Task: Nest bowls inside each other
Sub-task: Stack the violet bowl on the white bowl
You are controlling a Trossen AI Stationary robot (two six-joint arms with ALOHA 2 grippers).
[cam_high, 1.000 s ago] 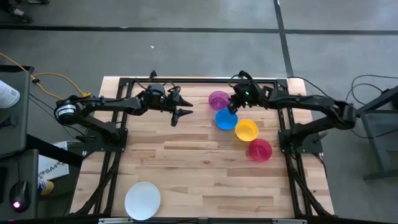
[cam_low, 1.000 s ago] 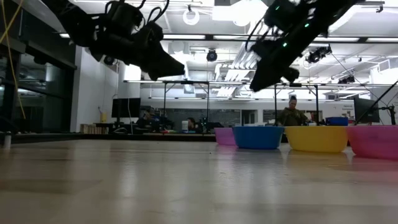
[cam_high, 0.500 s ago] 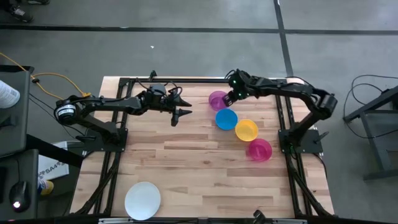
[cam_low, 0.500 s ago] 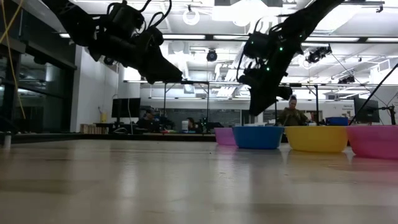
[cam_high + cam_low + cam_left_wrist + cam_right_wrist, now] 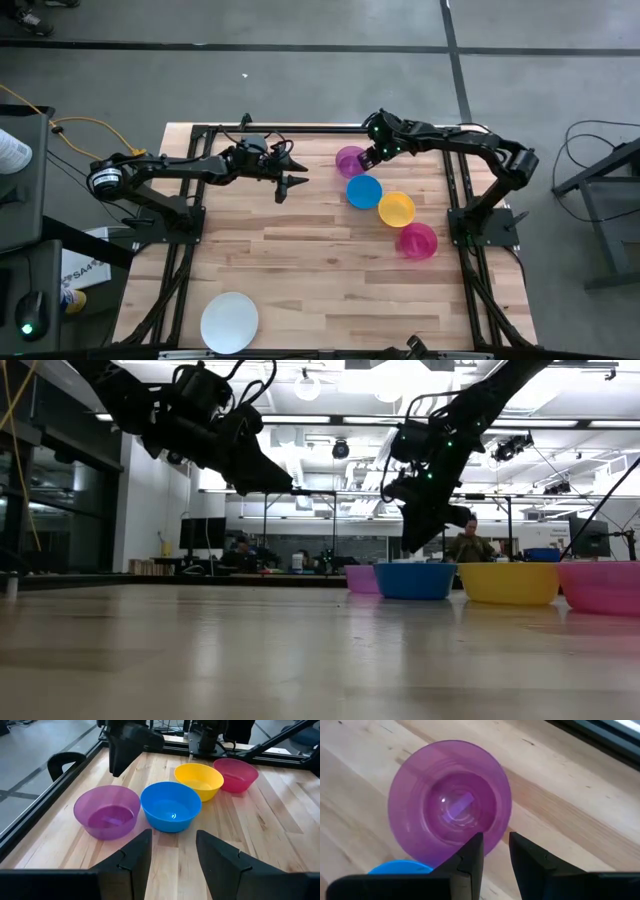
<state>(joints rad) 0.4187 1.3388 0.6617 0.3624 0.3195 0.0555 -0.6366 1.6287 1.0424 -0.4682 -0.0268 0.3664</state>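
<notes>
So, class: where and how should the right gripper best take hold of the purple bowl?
Probably by the purple bowl's thin rim, from above: it sits upright and open, the right gripper hovers open over its edge, and the blue bowl crowds one side.

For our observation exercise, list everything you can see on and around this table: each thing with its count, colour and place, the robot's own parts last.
purple bowl: one, purple, far side of the table, under the right pincer
blue bowl: one, blue, beside the purple one
yellow bowl: one, yellow, next in the row
red-pink bowl: one, red-pink, row's end, right edge
white plate: one, white, near left corner, apart
table: one, light wood
left pincer: one, dark, open, hovering left of the bowls
right pincer: one, dark, open, above the purple bowl's rim
</notes>
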